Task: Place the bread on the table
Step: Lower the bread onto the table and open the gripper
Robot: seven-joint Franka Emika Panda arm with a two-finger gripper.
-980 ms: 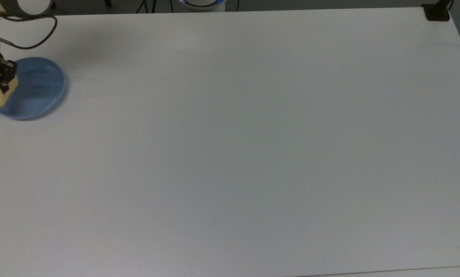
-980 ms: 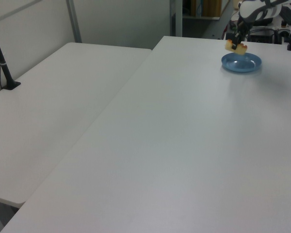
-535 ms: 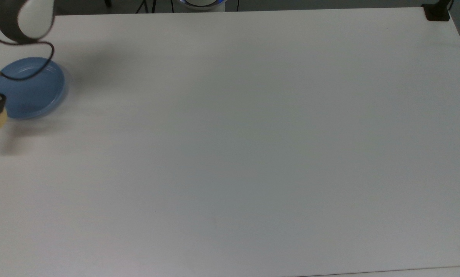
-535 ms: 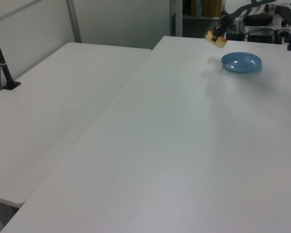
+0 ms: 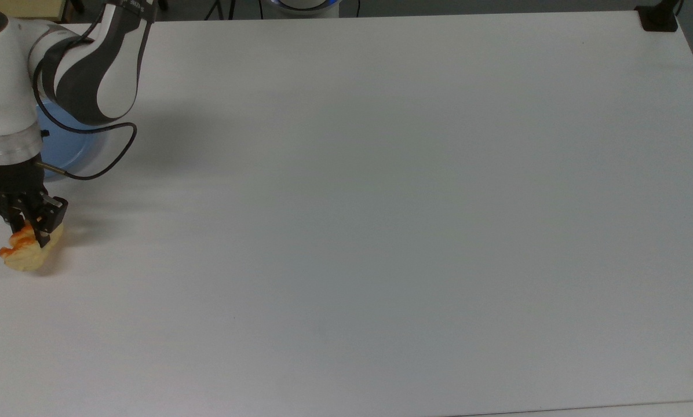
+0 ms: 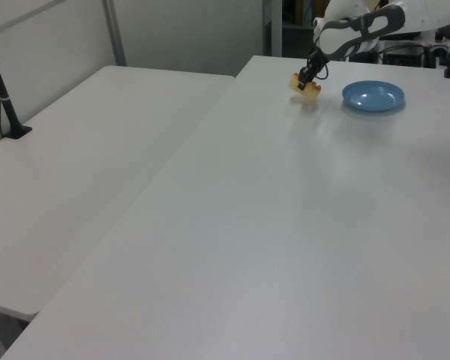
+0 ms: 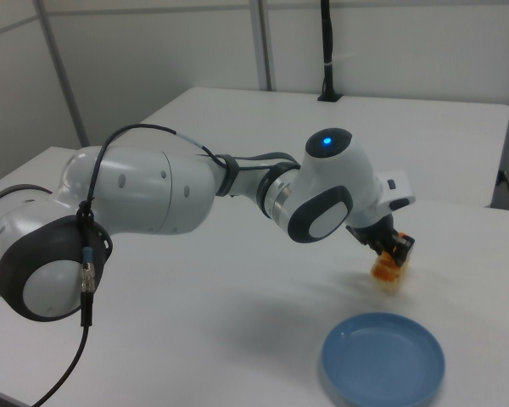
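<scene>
— What does the tool hold?
— Its fingers are clamped on the bread, at the left edge of the top view, low over the white desk.
— And the plate?
— Near, but apart.

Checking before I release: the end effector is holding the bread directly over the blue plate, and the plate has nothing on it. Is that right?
Not quite. The end effector is holding the bread, but off to the side of the blue plate, over the bare table, not over the plate. The left view shows the gap between them. The plate does have nothing on it.
</scene>
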